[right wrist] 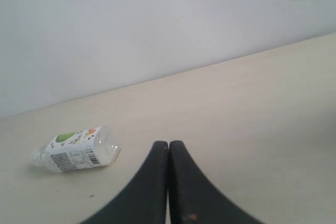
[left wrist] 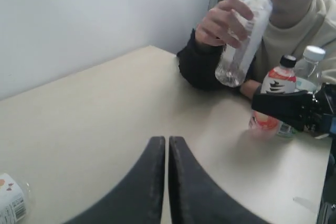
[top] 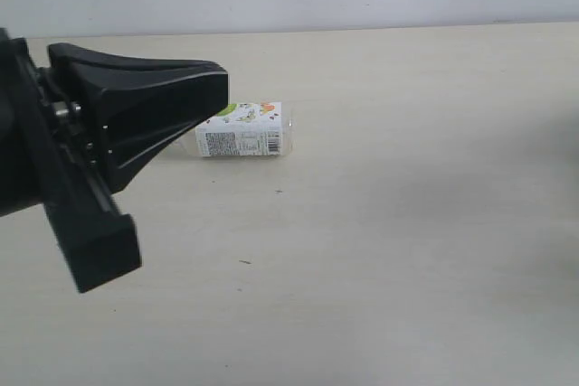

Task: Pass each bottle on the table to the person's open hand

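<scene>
So the one left to deal with is the bottle [top: 240, 130] lying on its side out on the table [top: 407, 250], green-and-white label facing up. It looks empty or close to it, so I'd guess it's very light, thin-walled and squashy, and being round it'll roll as soon as you nudge it. Bare plastic is slick, so I'd take it across the labelled middle, jaws square to its long axis, and go easy on the squeeze. The left gripper [left wrist: 167, 141] is clenched on nothing, fingers pressed together, and the bottle sits way off at the edge of its wrist view, nowhere near between them. In the exterior view the gripper's tip overlaps one end of the bottle, but that's just it being closer to the camera (can't tell its height over the table). The right gripper [right wrist: 169, 144] is pinched closed on nothing too, with the bottle well apart from it. Meanwhile the person's hand [left wrist: 223, 22] is wrapped round a white-capped bottle [left wrist: 236, 66], with a black-capped bottle [left wrist: 278, 82] standing nearby.
</scene>
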